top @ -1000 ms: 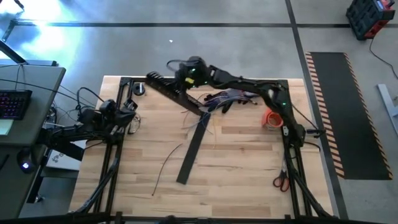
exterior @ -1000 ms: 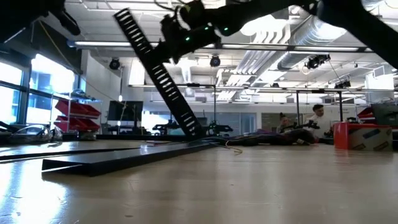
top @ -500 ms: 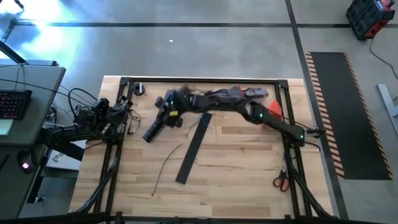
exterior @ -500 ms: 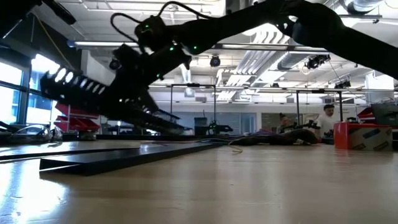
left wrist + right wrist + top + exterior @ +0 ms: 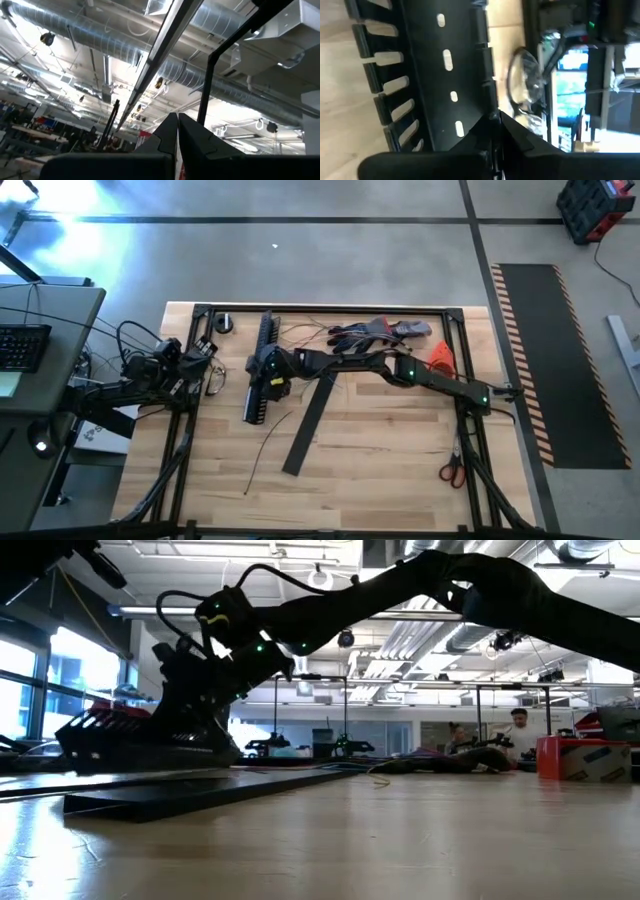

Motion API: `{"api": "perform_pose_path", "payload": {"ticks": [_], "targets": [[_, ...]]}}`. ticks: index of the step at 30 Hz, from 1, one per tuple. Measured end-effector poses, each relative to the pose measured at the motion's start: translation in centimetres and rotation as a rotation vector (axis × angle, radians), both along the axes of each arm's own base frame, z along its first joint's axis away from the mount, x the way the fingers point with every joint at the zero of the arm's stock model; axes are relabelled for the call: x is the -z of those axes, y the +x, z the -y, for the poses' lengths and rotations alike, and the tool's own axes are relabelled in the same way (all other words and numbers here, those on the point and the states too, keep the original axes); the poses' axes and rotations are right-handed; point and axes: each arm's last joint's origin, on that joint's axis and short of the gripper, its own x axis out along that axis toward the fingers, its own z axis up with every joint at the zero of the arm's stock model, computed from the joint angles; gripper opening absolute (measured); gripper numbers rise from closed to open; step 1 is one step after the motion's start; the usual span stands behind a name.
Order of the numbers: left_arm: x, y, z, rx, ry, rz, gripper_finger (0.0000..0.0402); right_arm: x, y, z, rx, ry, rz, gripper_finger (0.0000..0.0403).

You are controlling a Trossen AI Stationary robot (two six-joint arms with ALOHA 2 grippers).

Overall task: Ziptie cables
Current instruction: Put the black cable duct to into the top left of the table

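The long black slotted bar (image 5: 260, 370) lies lengthwise from far to near on the table's left half, low at the tabletop. My right gripper (image 5: 270, 370) reaches across the table and is shut on the bar about midway along it. The cables (image 5: 302, 332), thin loose wires, lie on the wood near the far edge; another thin dark wire (image 5: 266, 444) curves nearer the front. My left gripper (image 5: 177, 119) is shut on nothing and points up at the ceiling, beside the table's left edge (image 5: 200, 360). My right gripper pinches one long side wall of the slotted bar (image 5: 487, 107) between its two fingers, about midway along the bar. The fingers slant down from the table's right side and lie across the bar. The bar sits low and near level; whether it rests on the wood I cannot tell.
A flat black strip (image 5: 310, 420) lies slanted at the table's middle, just right of the bar. Dark gloves (image 5: 378, 332) and an orange thing (image 5: 440, 356) sit at the far right, scissors (image 5: 452, 472) at the near right. A round roll (image 5: 222, 323) sits at the far left.
My right gripper has swung from the far edge toward the table's left and near side and gone down, rolling its wrist. The slotted bar, which stood steeply tilted with one end high, has turned about and come down near level beside the flat strip.
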Motion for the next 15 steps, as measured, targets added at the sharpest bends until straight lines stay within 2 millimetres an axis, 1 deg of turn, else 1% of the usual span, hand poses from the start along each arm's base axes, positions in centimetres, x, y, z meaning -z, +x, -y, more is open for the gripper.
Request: {"api": "perform_pose_path", "payload": {"ticks": [3, 6, 8, 11, 13, 15], "targets": [[0.2, 0.1, 0.0, 0.000, -0.003, -0.022, 0.0000, -0.4, 0.3, 0.0, 0.033, 0.045, 0.043, 0.0005], [0.3, 0.3, 0.0, 0.000, -0.006, -0.042, 0.0000, -0.8, 0.5, 0.0, 0.032, 0.062, 0.089, 0.0034], [0.3, 0.3, 0.0, 0.000, -0.006, -0.044, 0.0000, -1.0, 0.6, -0.1, 0.018, 0.072, 0.112, 0.0067], [0.4, 0.3, 0.0, 0.000, -0.007, -0.051, 0.0000, -1.5, 0.8, -0.1, 0.026, 0.083, 0.166, 0.0126], [0.4, 0.3, 0.0, 0.000, -0.006, -0.050, 0.0000, -2.0, 1.1, -0.3, 0.074, 0.066, 0.229, 0.0167], [0.4, 0.3, 0.0, 0.000, -0.006, -0.050, 0.0000, -2.9, 1.3, -0.5, 0.163, 0.039, 0.290, 0.0204]]}}
